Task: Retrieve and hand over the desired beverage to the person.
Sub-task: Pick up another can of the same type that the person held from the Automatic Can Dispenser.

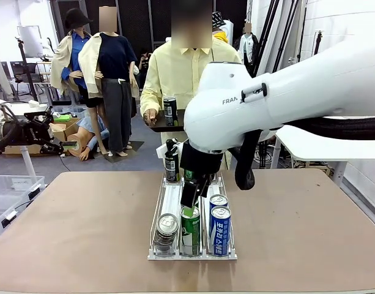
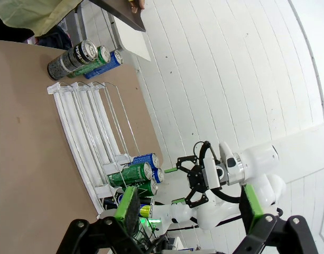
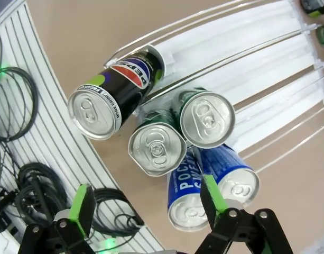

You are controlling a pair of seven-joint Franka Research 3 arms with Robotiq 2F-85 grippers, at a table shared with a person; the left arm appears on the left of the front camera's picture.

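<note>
The table (image 1: 65, 233) is nearest me, and a clear three-lane rack (image 1: 175, 254) runs down its middle. At the near end of the rack, a dark Pepsi can (image 1: 167, 226) sits in the left lane with its top tipped toward the robot's side. A green can (image 1: 190, 231) stands in the middle lane, and two blue cans (image 1: 219, 229) stand one behind the other in the right lane.

The right arm reaches in from the right, and the right gripper (image 1: 189, 205) points straight down just above the green can. From that wrist, its green pads (image 3: 82, 209) stand wide apart with nothing held between them. The silver tops of the green can (image 3: 156, 148) and a second green can (image 3: 206, 117) show right below them. I cannot tell whether a fingertip touches the can's lid.

The left gripper (image 2: 189, 211) hangs back well apart from the rack and looks across the table at it. Its jaws are also spread wide and empty.

Farther along, the lanes are bare up to the far end of the rack. There another dark can (image 1: 171, 164) stands, and the left wrist view shows a green one (image 2: 101, 54) and a blue one (image 2: 115, 57) beside it.

Beyond the table edge stands the person (image 1: 181, 73) in a pale-yellow shirt. The person holds a dark tray (image 1: 159, 127) at waist height, with one hand (image 1: 150, 116) on its edge. A single dark tray can (image 1: 169, 109) stands upright on it.
</note>
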